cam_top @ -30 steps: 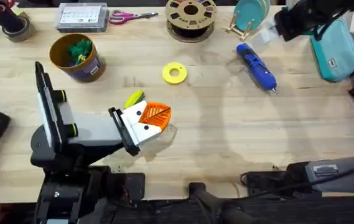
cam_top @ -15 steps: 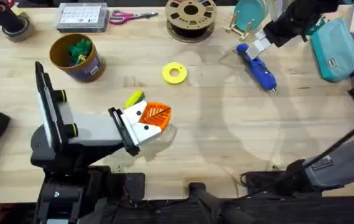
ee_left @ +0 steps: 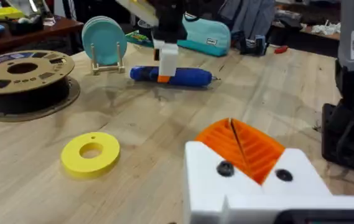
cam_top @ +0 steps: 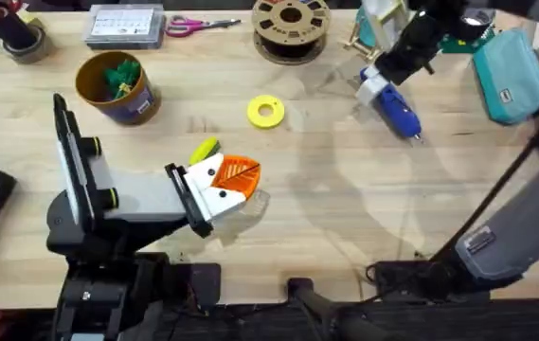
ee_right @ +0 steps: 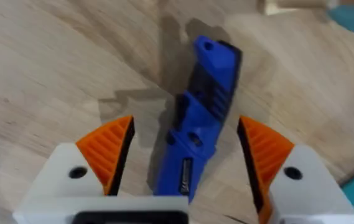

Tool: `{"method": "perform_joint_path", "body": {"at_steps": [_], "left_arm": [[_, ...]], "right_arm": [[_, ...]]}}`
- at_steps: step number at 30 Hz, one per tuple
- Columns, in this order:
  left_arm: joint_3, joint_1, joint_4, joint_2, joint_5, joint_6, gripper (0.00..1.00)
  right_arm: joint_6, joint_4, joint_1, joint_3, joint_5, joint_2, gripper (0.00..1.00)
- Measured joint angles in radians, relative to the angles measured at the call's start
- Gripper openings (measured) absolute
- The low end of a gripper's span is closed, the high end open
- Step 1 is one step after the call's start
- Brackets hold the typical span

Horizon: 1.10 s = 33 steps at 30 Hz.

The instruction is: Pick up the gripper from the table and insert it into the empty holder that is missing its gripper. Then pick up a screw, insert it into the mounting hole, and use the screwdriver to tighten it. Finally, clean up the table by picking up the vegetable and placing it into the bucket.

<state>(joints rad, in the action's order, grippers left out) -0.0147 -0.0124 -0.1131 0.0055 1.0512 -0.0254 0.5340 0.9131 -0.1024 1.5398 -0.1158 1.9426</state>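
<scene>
Item one, nearest my bases: my left pincer (cam_top: pixel 236 185), white blocks with orange ribbed pads, rests low on the pale wooden table (cam_top: pixel 326 227). Its pads lie together with nothing visible between them.

Item two, just beyond it: the small yellow-green toy vegetable (cam_top: pixel 204 150), lying on the table close beside the left pincer's tip. I judge it light and smooth, likely to roll; best taken across its middle.

Item three, farther out: a flat yellow ring-shaped disc (cam_top: pixel 266 111), lying apart from everything else.

Item four, to the far left: the round mustard-brown bucket (cam_top: pixel 117 88) with a dark label band, upright, some green leafy matter already inside.

Item five, far right: the blue cylindrical electric screwdriver (ee_right: pixel 196 140), lying flat on the table, its thin metal tip pointing towards my side. I judge it rigid, hard-shelled and the heaviest piece here, smooth enough to slip or roll if pinched near an end; the hold I want is across the thick mid-body.

Item six, over the screwdriver: my right pincer (ee_right: pixel 183 152), pads spread wide, one on either side of the blue barrel, not touching it as far as I can see.

Item seven, back edge: a dark filament spool (cam_top: pixel 291 26), scissors (cam_top: pixel 191 25), a teal pouch (cam_top: pixel 510 76).
</scene>
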Motion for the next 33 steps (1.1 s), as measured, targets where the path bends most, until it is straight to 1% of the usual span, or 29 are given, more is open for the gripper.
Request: {"method": "perform_joint_path", "body": {"at_steps": [5, 15, 21, 26, 28, 30, 31, 33], "left_arm": [[0.0, 0.0, 0.0, 0.0, 0.0, 0.0, 0.007], [0.0, 0.0, 0.0, 0.0, 0.0, 0.0, 0.007], [0.0, 0.0, 0.0, 0.0, 0.0, 0.0, 0.007], [0.0, 0.0, 0.0, 0.0, 0.0, 0.0, 0.007], [0.0, 0.0, 0.0, 0.0, 0.0, 0.0, 0.007], [0.0, 0.0, 0.0, 0.0, 0.0, 0.0, 0.007], [0.0, 0.0, 0.0, 0.0, 0.0, 0.0, 0.007], [0.0, 0.0, 0.0, 0.0, 0.0, 0.0, 0.007]], "right_arm": [[-0.018, -0.008, -0.013, 0.0, 0.0, 0.039, 0.996], [-0.033, -0.032, 0.042, 0.0, 0.043, 0.064, 0.996], [-0.049, -0.048, 0.053, 0.0, 0.067, 0.069, 0.996], [-0.059, -0.049, 0.053, 0.0, 0.08, 0.088, 0.952], [-0.061, -0.049, 0.053, 0.0, 0.08, 0.1, 0.887], [-0.064, -0.048, 0.053, 0.002, 0.087, 0.109, 0.798], [-0.067, -0.052, 0.053, 0.003, 0.087, 0.109, 0.733], [-0.067, -0.055, 0.053, 0.004, 0.087, 0.11, 0.535]]}}
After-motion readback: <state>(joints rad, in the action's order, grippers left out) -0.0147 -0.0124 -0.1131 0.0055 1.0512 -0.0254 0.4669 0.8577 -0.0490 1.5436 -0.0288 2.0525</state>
